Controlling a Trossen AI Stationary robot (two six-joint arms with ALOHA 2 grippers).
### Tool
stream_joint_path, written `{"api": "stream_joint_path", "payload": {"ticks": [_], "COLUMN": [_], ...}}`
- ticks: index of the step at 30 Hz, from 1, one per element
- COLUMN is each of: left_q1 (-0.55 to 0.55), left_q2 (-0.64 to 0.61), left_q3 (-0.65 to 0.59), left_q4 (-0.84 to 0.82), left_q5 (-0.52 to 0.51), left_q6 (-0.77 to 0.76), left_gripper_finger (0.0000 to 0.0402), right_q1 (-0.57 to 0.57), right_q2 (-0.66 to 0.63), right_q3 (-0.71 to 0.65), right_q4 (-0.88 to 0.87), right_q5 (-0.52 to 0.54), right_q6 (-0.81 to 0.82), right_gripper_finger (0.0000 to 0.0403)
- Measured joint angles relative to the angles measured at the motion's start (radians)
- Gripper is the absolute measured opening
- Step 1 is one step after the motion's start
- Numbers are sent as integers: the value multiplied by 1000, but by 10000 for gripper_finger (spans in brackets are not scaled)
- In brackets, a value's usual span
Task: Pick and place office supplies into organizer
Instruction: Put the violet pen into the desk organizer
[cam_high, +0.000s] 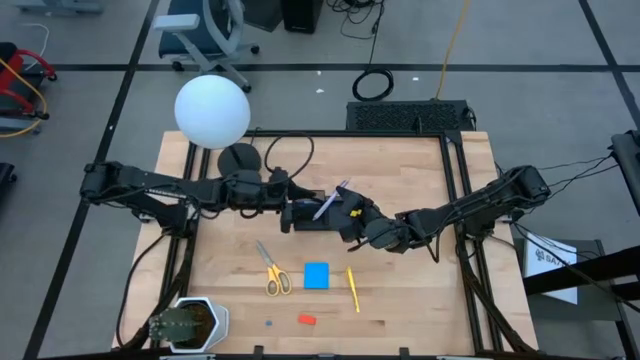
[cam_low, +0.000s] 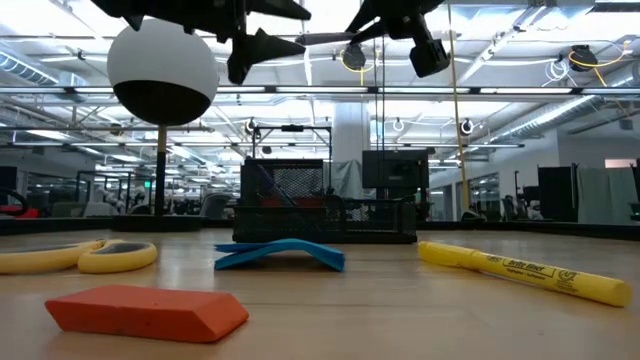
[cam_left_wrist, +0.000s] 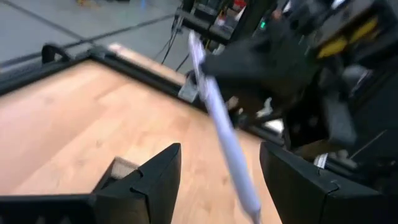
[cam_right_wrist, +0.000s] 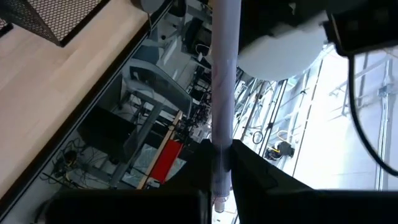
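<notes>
The right gripper (cam_high: 352, 213) pinches a purple pen (cam_high: 328, 203) tight between its fingers (cam_right_wrist: 249, 174). It hangs above the organizer (cam_high: 312, 214) in the middle of the table (cam_high: 420, 300). The pen tilts, with its free end pointing toward 7 o'clock. The left gripper (cam_high: 292, 212) is at 9 o'clock from the pen, just beside it, and its fingers (cam_left_wrist: 155, 180) are spread wide with nothing in them. The pen shows between those spread fingers.

Down at 6 o'clock from the organizer lies the blue pad (cam_high: 316, 275). The scissors (cam_high: 273, 271) lie at 9 o'clock from the pad. The yellow marker (cam_high: 352, 288) lies at 3 o'clock from it. The red eraser (cam_high: 307, 319) sits at 6 o'clock from the pad, near the table edge.
</notes>
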Motion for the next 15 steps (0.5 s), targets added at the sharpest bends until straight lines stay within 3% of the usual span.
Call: {"api": "stream_joint_path", "payload": {"ticks": [15], "left_q1": [0], "left_q2": [41], "left_q3": [2], "left_q4": [53], "left_q5": [13], "left_q6": [-16], "left_gripper_finger": [223], "right_q1": [-11], "right_q2": [1], "right_q3": [-1], "right_q4": [192], "right_q5": [-32], "right_q6": [-140], "right_gripper_finger": [22]}}
